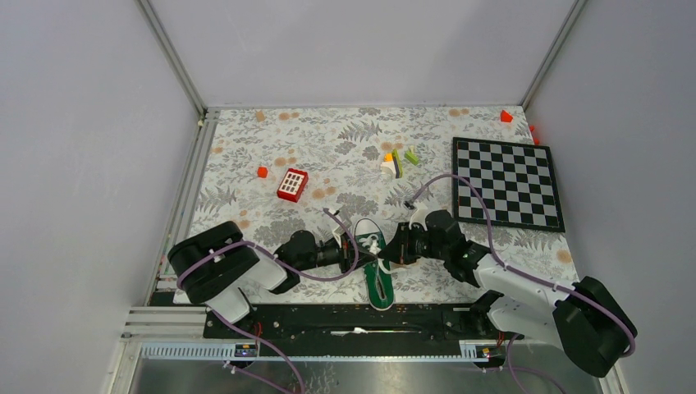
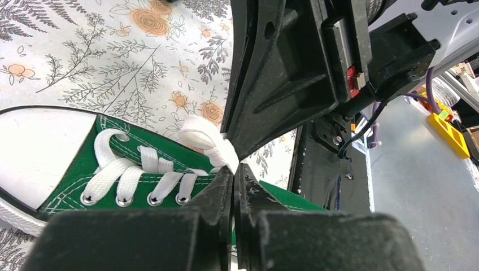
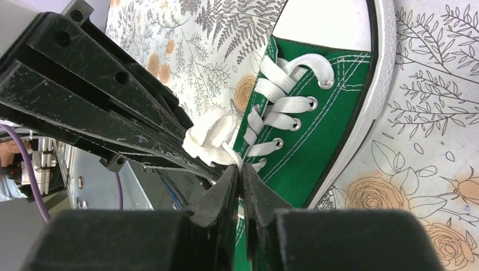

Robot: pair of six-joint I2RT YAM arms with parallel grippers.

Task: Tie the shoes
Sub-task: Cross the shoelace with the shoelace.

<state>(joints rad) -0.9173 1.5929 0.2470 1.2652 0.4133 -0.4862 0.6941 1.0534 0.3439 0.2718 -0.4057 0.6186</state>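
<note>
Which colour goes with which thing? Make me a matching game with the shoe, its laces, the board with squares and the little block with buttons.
Things:
1. sneaker
2. laces
3. checkered board
4. keypad block

Colours:
A. red and white
B. green
C. black and white
D. all white

Pairs: 1-B, 2-D, 3-C, 4-A

Left arm point(image 1: 246, 271): reaching low inward; left tool point(image 2: 233, 171) pinching shut.
Right arm point(image 1: 502, 277): reaching low inward; right tool point(image 3: 240, 169) pinching shut.
Tools: facing, almost touching.
</note>
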